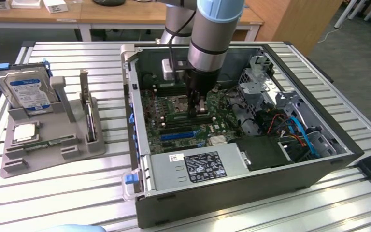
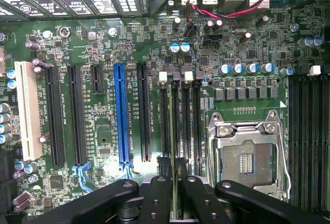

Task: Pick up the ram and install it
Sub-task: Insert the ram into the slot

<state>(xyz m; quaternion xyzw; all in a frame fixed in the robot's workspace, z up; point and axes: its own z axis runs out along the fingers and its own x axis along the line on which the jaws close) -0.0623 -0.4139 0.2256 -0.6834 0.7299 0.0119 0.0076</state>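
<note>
In the wrist view the ram [image 2: 175, 182] shows edge-on as a thin green strip between the black fingers [image 2: 154, 198]. My gripper [image 2: 175, 201] is shut on it. The strip lines up over the black memory slots [image 2: 183, 115], between the blue expansion slot [image 2: 121, 115] and the open CPU socket [image 2: 247, 157]. In the exterior view the arm reaches down into the open computer case [image 1: 237, 188], and the gripper [image 1: 198, 107] hangs low over the green motherboard [image 1: 172, 128]. Whether the ram touches a slot I cannot tell.
A grey holder stand [image 1: 50, 150] sits on the slatted table at the exterior view's left. It carries a blue-labelled hard drive [image 1: 29, 92] and a silver CPU chip [image 1: 25, 131]. Inside the case are the power supply [image 1: 195, 166], cables [image 1: 289, 130] and a drive cage [image 1: 263, 82].
</note>
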